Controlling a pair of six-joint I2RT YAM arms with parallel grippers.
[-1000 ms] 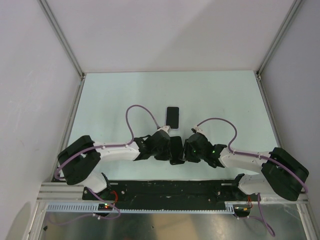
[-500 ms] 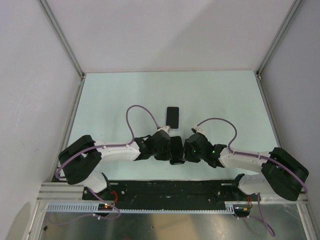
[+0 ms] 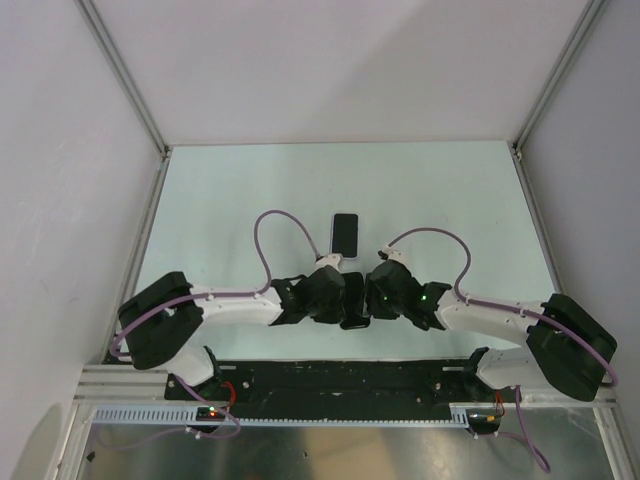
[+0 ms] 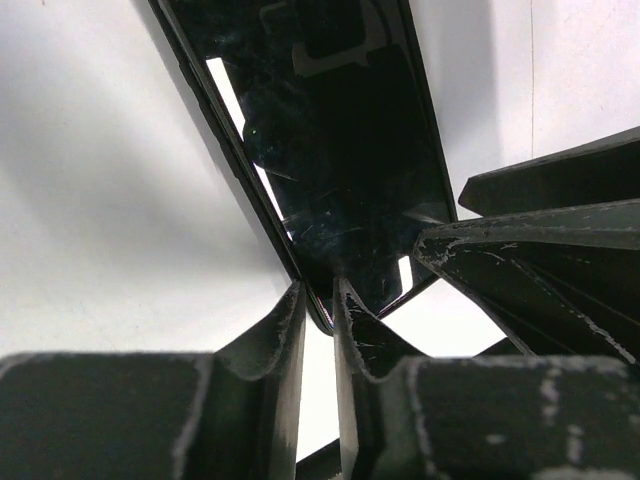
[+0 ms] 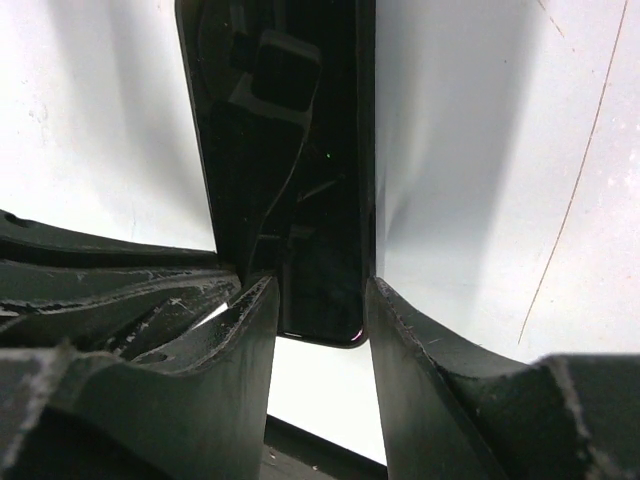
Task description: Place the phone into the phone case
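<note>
The phone (image 3: 354,303) is a glossy black slab held between my two grippers near the table's front edge. In the left wrist view my left gripper (image 4: 320,292) is shut thin on the phone's (image 4: 340,150) lower edge near a corner. In the right wrist view my right gripper (image 5: 318,285) is part open at the lower end of the phone (image 5: 290,150). In the top view the left gripper (image 3: 340,297) and the right gripper (image 3: 368,297) meet over the phone. The black phone case (image 3: 345,233) lies flat on the table just beyond them.
The pale table (image 3: 450,200) is walled by white panels, with aluminium posts at the back corners. A black rail (image 3: 340,385) runs along the near edge by the arm bases. The right gripper's fingers (image 4: 540,250) show in the left wrist view.
Both wrists have stayed almost in place over the phone, and about as much of it shows from above. The case has not moved.
</note>
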